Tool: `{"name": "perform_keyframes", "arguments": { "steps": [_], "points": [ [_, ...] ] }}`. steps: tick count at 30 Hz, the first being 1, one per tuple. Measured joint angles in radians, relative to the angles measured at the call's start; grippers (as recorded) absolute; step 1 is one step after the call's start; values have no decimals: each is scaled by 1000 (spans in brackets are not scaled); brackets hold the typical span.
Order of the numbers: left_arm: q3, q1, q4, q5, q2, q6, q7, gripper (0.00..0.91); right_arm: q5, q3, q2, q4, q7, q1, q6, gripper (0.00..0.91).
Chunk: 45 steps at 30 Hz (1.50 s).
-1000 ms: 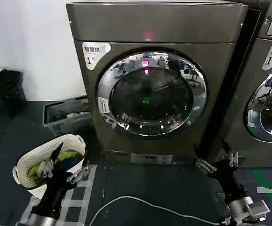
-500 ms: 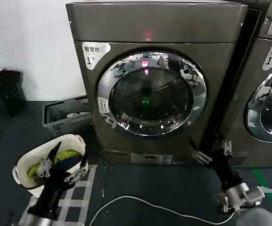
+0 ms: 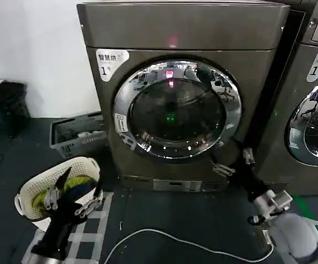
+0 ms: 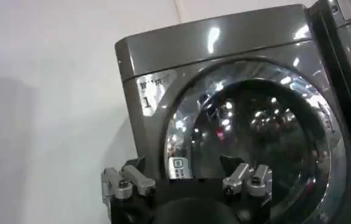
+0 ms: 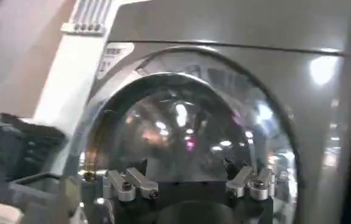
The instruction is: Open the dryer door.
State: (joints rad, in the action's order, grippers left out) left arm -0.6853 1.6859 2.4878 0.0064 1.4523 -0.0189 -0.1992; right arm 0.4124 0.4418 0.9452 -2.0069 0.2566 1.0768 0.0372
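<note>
The dryer door (image 3: 177,110) is a round door with a wide chrome ring and dark glass, closed flat on the front of the grey machine (image 3: 181,33). It also fills much of the right wrist view as the dryer door (image 5: 187,122), and the left wrist view shows the dryer door (image 4: 254,128) from farther off. My right gripper (image 3: 231,155) is open, raised toward the door's lower right rim, its fingers spread and still short of the chrome ring. My left gripper (image 3: 73,190) is open and low at the left, over a white basket.
A white laundry basket (image 3: 38,187) with clothes stands on the floor at the left. A grey crate (image 3: 76,135) sits beside the machine. A second machine with a similar chrome door (image 3: 313,126) stands at the right. A white cable (image 3: 170,239) lies across the dark floor.
My right gripper has risen and moved left, from low on the floor side up toward the door's lower right rim. The left arm has barely moved. The door stays closed.
</note>
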Motion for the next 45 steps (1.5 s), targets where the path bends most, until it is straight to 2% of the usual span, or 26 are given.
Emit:
{"name": "perform_keyframes", "arguments": {
  "steps": [13,18,24,39,45],
  "points": [
    [2,-3,4,5,2,0,-5,907,26,-181,-16,83,-5,-189,15,907],
    [2,-3,5,9,2,-1,-6,907,43,-244,-4,129,-30,-256,33,907],
    [1,3,7,12,7,-1,-7,907,42,-304,9,177,-37,-324,2,907],
    [-3,7,11,16,12,-1,-8,907,56,-450,68,299,-59,-499,5,907],
    [-4,6,10,17,13,-1,-12,907,55,-495,88,347,-48,-553,22,907]
  ]
}}
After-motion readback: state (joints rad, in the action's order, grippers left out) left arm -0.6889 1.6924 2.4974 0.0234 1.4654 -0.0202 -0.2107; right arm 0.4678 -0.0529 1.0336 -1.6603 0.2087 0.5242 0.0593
